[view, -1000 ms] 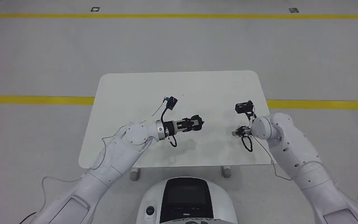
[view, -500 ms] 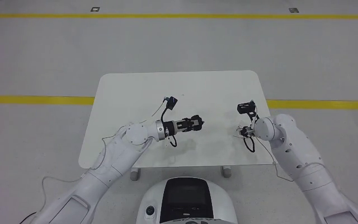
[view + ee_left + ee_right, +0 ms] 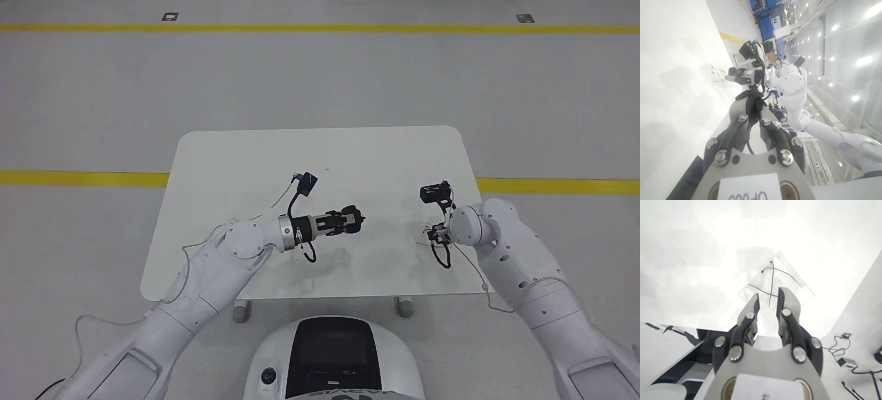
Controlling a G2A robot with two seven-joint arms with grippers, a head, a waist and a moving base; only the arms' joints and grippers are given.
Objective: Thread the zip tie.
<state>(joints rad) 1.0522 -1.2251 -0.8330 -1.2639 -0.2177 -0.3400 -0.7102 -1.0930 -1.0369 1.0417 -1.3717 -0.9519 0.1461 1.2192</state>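
Right wrist view: threading not started, zip ties (image 3: 772,275) lie loose in the clear tray (image 3: 791,266).
Ties are crossed over each other, none looped, no tail through a head. Right gripper (image 3: 769,292) is closing, jaws still partly open, poised just above the tray; one strand runs into the gap between the jaws, apparently touching neither. Left gripper (image 3: 753,100) sits well apart over the table (image 3: 250,170), clenched; can't tell if it holds anything. Judged left to do: grasp a tie, feed tail through head.
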